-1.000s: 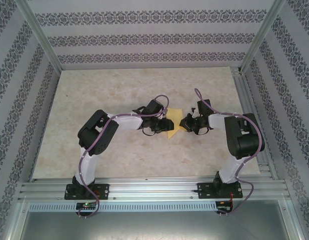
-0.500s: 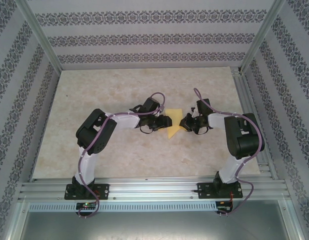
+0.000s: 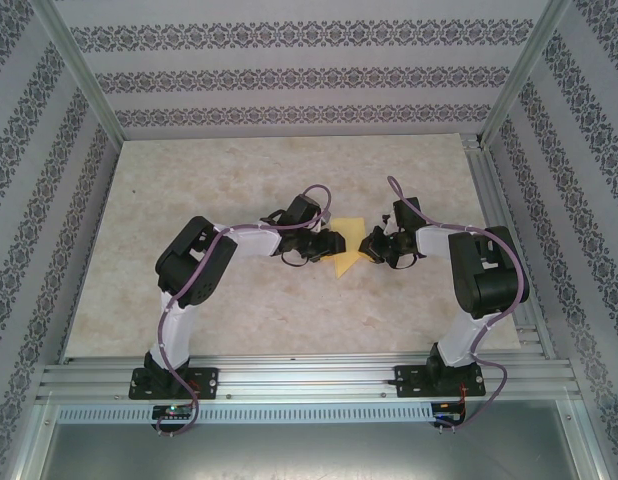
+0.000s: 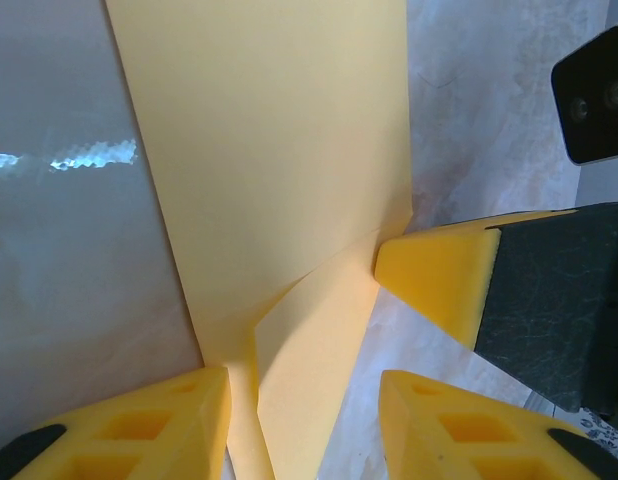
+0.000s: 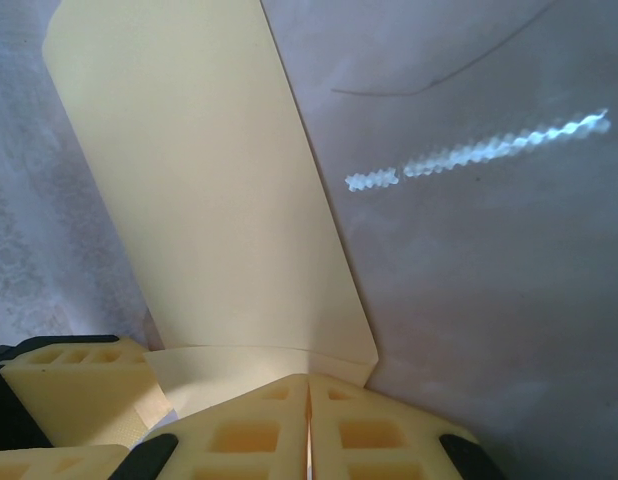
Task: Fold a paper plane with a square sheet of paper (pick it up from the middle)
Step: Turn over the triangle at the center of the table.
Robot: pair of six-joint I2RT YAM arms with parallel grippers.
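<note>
Both arms reach in to mid-table [image 3: 239, 180]; L gripper [image 3: 336, 243] and R gripper [image 3: 365, 246] face each other, w/ the paper [image 3: 346, 262] between them, flat on the top.

L wrist view: paper [image 4: 279, 160] partly folded; one wide panel runs up and away, a narrower flap [image 4: 319, 350] overlaps it along a slanting crease; L gripper [image 4: 304, 385] jaws apart, astride the flap's near end, not clamped; L-hand pad [image 4: 169, 420] just touching the paper's edge, the other pad clear of it. R gripper's foam tip [image 4: 439, 280] comes in from the right, touching the paper at the crease corner.

R wrist view: R gripper [image 5: 309, 385] pads pressed together, no gap; tips sit right at the paper's [image 5: 189, 180] near edge, by a short turned-up strip; can't tell if any paper is nipped between them. L gripper's pad [image 5: 74, 380] sits bottom-left, beside that strip.
</note>
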